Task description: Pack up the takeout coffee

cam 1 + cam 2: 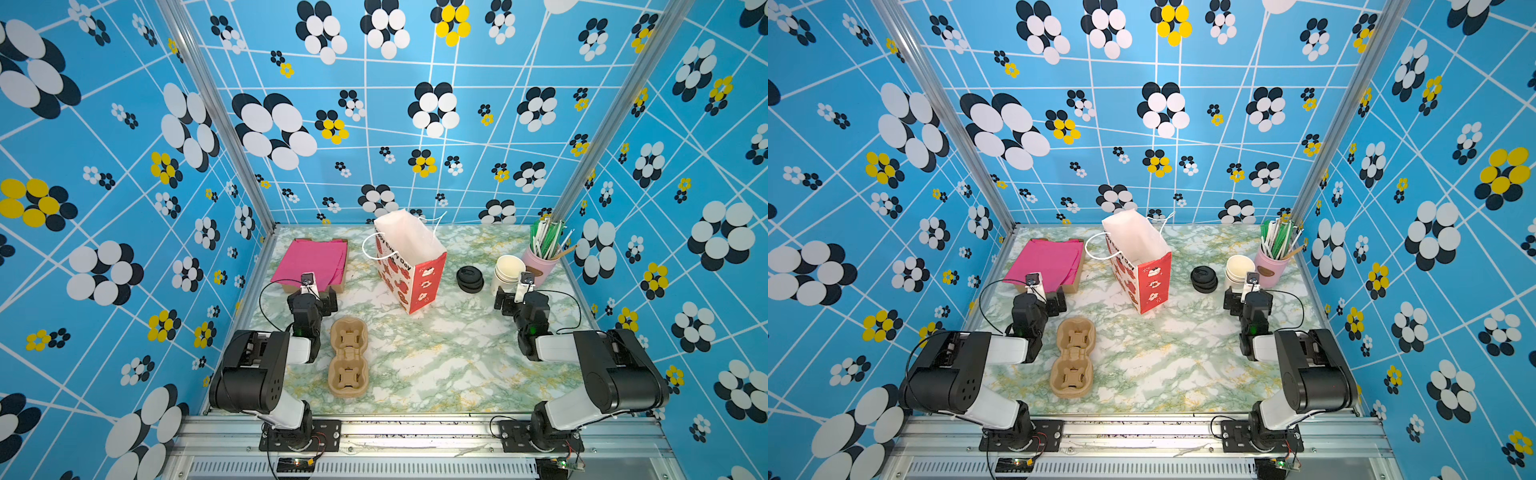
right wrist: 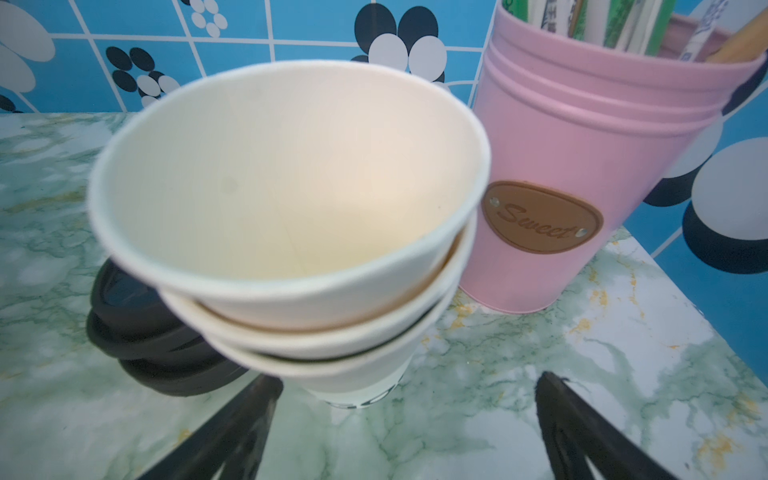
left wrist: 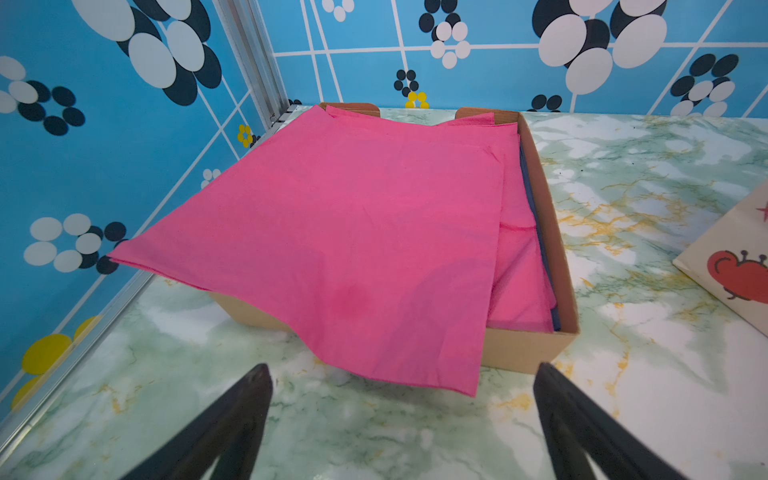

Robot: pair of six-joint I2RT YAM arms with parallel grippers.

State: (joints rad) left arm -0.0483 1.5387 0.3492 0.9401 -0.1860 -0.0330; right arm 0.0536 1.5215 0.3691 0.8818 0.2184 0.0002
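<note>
No lidded takeout coffee shows in any view. A stack of lidless white paper cups (image 1: 508, 270) (image 1: 1239, 268) (image 2: 291, 187) stands at the right rear, beside a pile of black lids (image 1: 469, 279) (image 1: 1203, 279) (image 2: 137, 324). My right gripper (image 1: 513, 297) (image 1: 1241, 297) (image 2: 409, 380) hovers open just in front of the cup stack, holding nothing. A red-and-white paper bag (image 1: 409, 266) (image 1: 1138, 266) stands open mid-table. A brown two-hole cup carrier (image 1: 348, 357) (image 1: 1073, 357) lies at the front left. My left gripper (image 1: 318, 293) (image 1: 1044, 297) (image 3: 401, 374) is open and empty over the table.
A cardboard box (image 3: 552, 266) of pink paper sheets (image 1: 309, 262) (image 3: 353, 232) sits at the left rear, right before the left gripper. A pink tin (image 1: 540, 259) (image 2: 582, 166) full of straws and stirrers stands just to the right of the cups. Patterned walls close in three sides.
</note>
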